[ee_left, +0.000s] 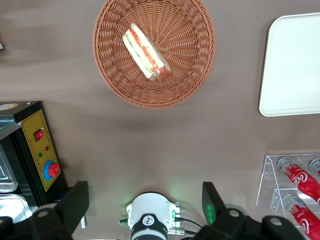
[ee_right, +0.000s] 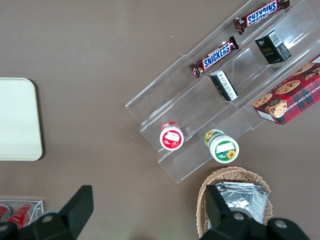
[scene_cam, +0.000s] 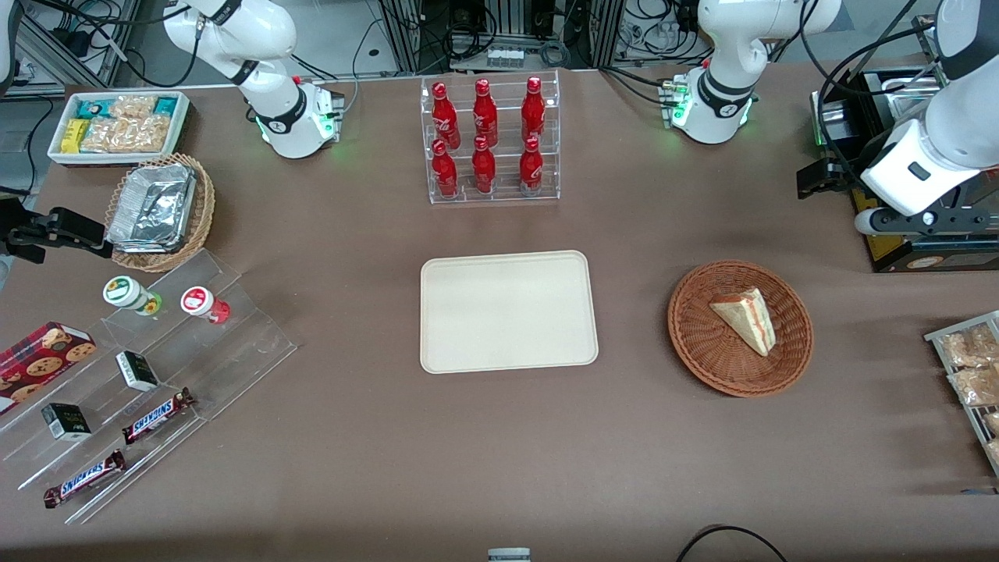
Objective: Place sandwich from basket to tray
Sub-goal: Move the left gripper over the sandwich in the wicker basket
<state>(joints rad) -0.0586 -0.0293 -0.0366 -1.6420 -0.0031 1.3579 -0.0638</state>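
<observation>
Gripper (ee_left: 145,210) spread wide, holding nothing, hovering high near the arm's base; tray (scene_cam: 509,311) empty; basket (scene_cam: 740,328) below gripper, sandwich (scene_cam: 745,318) inside; descend centred, pinch across bread faces, not filling edge.

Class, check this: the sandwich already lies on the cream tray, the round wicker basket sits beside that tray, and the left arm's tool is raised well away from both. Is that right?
One detail is wrong. The sandwich lies in the basket, not on the tray, which is bare; the front view shows it. The rest stands: the basket sits beside the tray, and the tool, fingers open, is raised well away from both.
</observation>
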